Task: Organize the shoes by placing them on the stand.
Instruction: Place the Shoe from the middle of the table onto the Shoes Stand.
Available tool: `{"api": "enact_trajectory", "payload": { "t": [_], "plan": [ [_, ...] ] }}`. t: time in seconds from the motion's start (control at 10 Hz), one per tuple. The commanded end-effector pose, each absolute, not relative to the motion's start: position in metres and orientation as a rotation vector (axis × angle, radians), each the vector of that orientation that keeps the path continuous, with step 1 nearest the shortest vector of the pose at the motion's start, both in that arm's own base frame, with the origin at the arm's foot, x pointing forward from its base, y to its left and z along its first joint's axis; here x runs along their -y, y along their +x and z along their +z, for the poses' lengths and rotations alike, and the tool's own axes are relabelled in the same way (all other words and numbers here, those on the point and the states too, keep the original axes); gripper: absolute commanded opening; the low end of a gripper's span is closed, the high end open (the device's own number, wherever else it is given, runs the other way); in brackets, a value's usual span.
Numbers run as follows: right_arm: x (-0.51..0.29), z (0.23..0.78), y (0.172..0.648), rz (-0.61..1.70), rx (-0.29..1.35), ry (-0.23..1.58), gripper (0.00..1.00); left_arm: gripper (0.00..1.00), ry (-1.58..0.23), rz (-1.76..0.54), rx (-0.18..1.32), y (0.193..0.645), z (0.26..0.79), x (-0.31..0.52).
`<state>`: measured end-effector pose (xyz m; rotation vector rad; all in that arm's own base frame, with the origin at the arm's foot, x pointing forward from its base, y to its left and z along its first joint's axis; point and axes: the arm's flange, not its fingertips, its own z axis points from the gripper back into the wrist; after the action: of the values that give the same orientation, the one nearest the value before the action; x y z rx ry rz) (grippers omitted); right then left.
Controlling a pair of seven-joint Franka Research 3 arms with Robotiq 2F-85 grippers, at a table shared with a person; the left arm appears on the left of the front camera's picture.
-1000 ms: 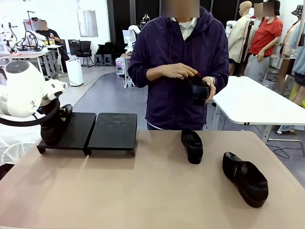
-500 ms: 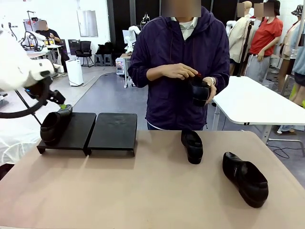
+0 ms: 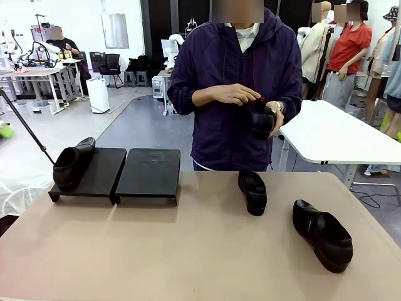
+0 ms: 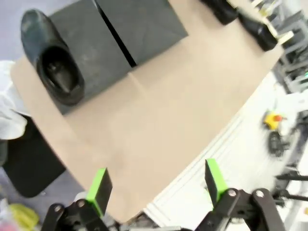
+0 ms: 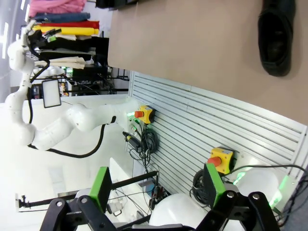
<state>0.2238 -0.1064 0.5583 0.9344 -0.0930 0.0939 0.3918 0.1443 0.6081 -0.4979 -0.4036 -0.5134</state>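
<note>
Shoe (image 3: 72, 164) on stand (image 3: 149, 170) (insole (image 4: 60, 72) from above)

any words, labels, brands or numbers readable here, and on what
No text can be read in any view.
shoes: no brand or label shows.
stand: plain black, no print shows.
yellow stop boxes: any label is too small to read.
jacket: no print shows.
</note>
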Motion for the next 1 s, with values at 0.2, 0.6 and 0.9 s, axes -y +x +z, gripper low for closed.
{"api": "enact_trajectory", "payload": {
  "t": [0.2, 0.6, 0.9],
  "plan": [
    [0.106, 0.560, 0.223, 0.103, 0.097, 0.952, 1.00, 1.00, -0.482, -0.352, 0.596, 0.309, 0.571, -0.148],
    [0.106, 0.560, 0.223, 0.103, 0.097, 0.952, 1.00, 1.00, -0.490, -0.354, 0.566, 0.312, 0.576, -0.165],
    [0.106, 0.560, 0.223, 0.103, 0.097, 0.952, 1.00, 1.00, -0.490, -0.354, 0.566, 0.312, 0.576, -0.165]
  ]
}}
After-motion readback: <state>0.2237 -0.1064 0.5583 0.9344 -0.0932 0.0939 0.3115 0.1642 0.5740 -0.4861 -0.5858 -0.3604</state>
